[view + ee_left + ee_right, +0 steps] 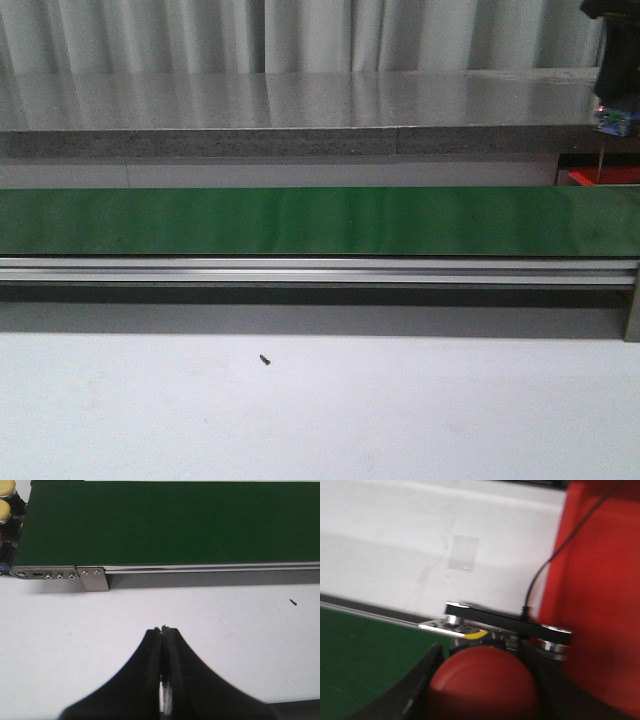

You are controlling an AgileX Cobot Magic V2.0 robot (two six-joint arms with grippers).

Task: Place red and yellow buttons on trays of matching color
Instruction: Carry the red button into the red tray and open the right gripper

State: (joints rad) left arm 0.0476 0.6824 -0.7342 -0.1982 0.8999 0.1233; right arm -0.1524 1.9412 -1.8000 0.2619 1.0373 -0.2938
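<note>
My right gripper point(482, 677) is shut on a red button point(482, 687), whose domed cap fills the space between the dark fingers point(422, 680). It hangs over the end of the green belt point(365, 655), right beside the red tray point(600, 590). In the front view the right arm point(612, 50) shows at the top right corner, above the red tray point(603, 177). My left gripper point(164, 629) is shut with nothing in it, over the white table. Two yellow buttons point(5, 510) stand at the belt's end in the left wrist view. A yellow tray is out of view.
The green conveyor belt point(320, 222) with its aluminium rail point(320, 270) crosses the whole front view. A metal bracket point(94, 578) sticks out at the belt's end near the left gripper. A black cable point(540, 580) runs in front of the red tray. A small dark speck point(264, 359) lies on the white table.
</note>
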